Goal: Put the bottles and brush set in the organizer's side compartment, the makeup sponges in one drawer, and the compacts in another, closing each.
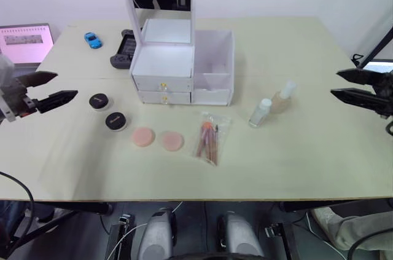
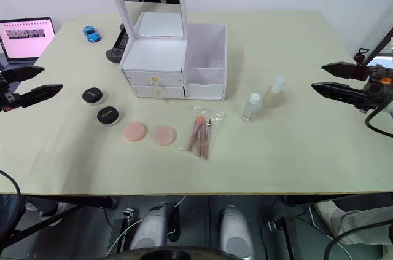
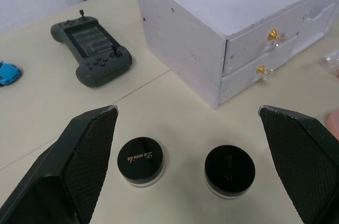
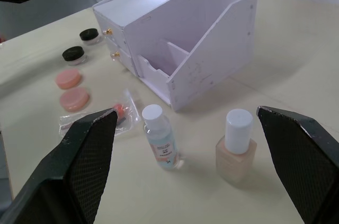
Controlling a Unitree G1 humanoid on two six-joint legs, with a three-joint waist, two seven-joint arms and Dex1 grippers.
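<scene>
**Nothing sorted yet: all items still on the table**

Not begun, judging by the layout. Both gold-knobbed drawers [image 1: 163,90] of the white organizer [image 1: 182,63] shut; side compartment [image 1: 213,66] on its right apparently empty. Still to do: fill the compartment, load one drawer with sponges, another with compacts, close each.

Counted in front of the organizer:
- Two compacts [image 1: 100,101], black-lidded, just left of the drawers, near each other but apart.
- Two makeup sponges [image 1: 143,136], pink and round, side by side before the drawers.
- One brush set [image 1: 210,137] in a clear pouch, lying flat below the side compartment.
- Two bottles: a small clear one [image 1: 260,112] and a beige foundation bottle [image 1: 282,98], upright, close together to the organizer's right.

Left gripper [image 1: 49,90] spread wide, empty, hovering near the compacts. Right gripper [image 1: 350,85] likewise wide open, holding nothing, facing the bottles from well apart.

Also on the table: a game controller [image 3: 95,51], a blue toy car [image 1: 93,40].
</scene>
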